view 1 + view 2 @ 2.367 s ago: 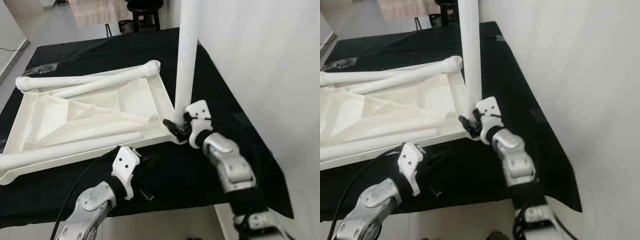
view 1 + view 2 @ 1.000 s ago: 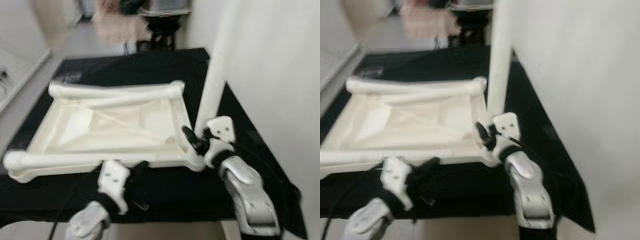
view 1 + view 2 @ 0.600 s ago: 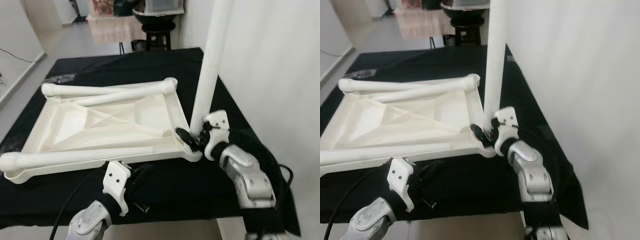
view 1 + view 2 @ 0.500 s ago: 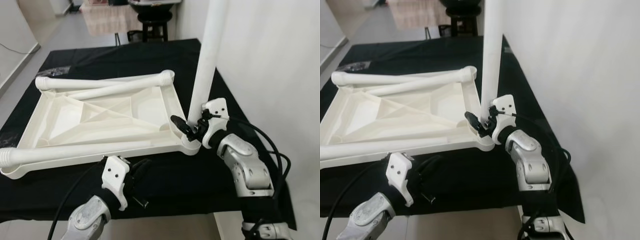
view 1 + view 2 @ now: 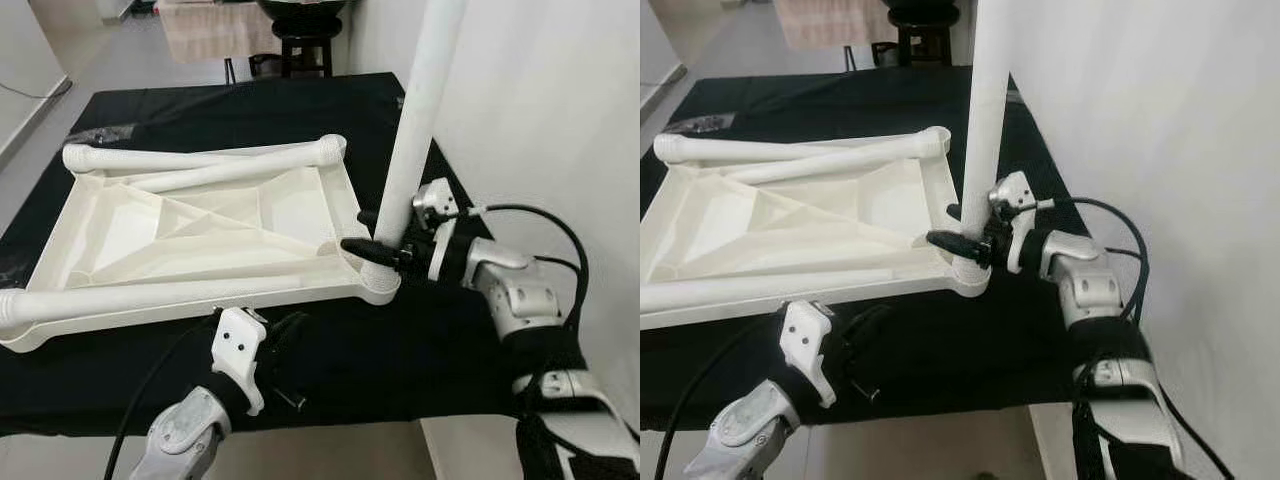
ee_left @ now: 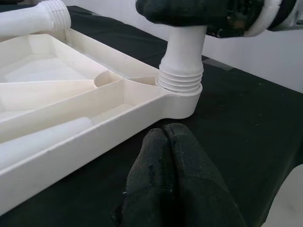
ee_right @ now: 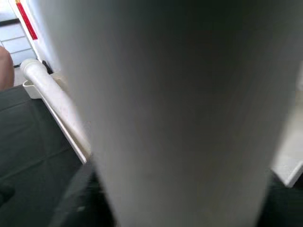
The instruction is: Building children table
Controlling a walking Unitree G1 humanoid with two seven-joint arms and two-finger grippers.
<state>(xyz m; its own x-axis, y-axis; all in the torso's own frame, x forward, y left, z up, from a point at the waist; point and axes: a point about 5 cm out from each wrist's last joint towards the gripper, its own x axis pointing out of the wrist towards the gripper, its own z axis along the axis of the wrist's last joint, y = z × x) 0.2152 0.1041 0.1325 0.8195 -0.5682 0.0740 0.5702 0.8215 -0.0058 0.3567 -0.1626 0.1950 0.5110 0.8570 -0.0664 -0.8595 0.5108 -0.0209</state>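
Note:
The white table top [image 5: 200, 230] lies upside down on the black cloth [image 5: 400, 350]. One white leg [image 5: 415, 120] stands upright in the threaded socket [image 6: 182, 90] at the top's near right corner. My right gripper [image 5: 372, 232] comes in from the right and is shut on this leg just above the socket; up close the leg's surface [image 7: 175, 113] is all that can be made out. My left gripper [image 6: 165, 142] rests shut and empty on the cloth just in front of the top's near edge, left of the socket. Three loose legs [image 5: 150, 295] lie inside the top.
A white wall [image 5: 540, 120] rises close along the right side of the cloth-covered table. A black cable [image 5: 560, 240] loops off my right forearm. A dark stool [image 5: 305, 20] stands beyond the far edge. A small plastic bag [image 5: 100, 130] lies at the far left.
My right wrist has swung round from the near side of the upright leg to its right side, still holding it. The left gripper stays where it was. The camera shifted a little.

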